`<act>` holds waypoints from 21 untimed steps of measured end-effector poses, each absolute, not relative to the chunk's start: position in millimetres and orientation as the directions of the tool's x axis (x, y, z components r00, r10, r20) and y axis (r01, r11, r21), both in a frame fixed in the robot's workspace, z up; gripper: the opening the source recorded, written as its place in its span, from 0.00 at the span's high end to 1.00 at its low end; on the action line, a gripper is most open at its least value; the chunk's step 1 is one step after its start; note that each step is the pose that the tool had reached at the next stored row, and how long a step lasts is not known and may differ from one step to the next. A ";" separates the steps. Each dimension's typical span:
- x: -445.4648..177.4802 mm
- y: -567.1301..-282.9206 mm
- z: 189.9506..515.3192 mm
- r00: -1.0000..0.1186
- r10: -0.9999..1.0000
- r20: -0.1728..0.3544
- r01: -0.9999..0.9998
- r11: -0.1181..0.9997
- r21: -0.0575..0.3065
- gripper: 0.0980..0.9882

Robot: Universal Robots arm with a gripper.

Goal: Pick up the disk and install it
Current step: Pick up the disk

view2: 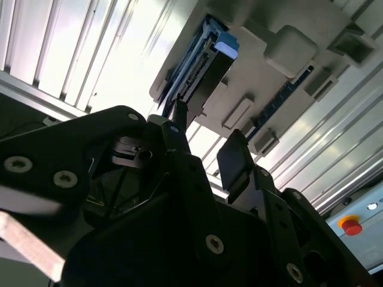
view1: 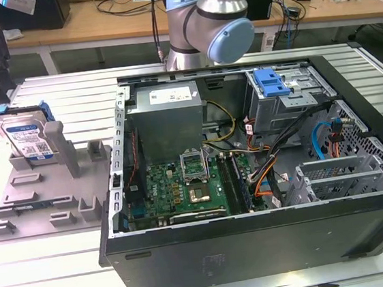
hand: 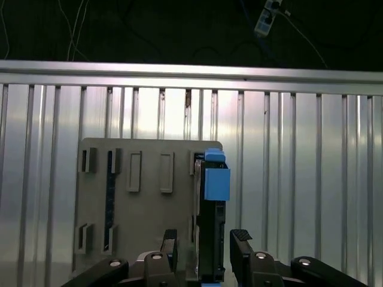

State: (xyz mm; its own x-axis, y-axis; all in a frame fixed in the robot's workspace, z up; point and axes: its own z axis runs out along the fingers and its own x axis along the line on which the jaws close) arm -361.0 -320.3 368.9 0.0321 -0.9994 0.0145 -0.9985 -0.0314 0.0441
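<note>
beside the grey plastic holder [view1: 43, 200], an open black computer case [view1: 257, 246] contains a green motherboard [view1: 175, 186] and a grey metal power supply box [view1: 168, 118]. in the holder's slot the silver disk [view1: 26, 137] stands upright in its blue bracket, its blue-and-white label showing. above the holder hangs the black gripper [hand: 204, 242], jaws spread wider than the disk's edge, holding nothing.

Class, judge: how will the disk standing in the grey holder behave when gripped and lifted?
The disk looks like a metal slab, so probably stiff and heavy for its size. Standing on edge in the holder, it may tip if nudged sideways.
</note>
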 end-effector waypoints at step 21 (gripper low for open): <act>-390.7 -312.5 360.9 0.032 -0.999 0.015 -0.999 -0.031 0.029 0.57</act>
State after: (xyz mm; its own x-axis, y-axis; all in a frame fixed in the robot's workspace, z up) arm -390.7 -312.5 360.9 0.0318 -0.9994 0.0152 -0.9991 -0.0314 0.0292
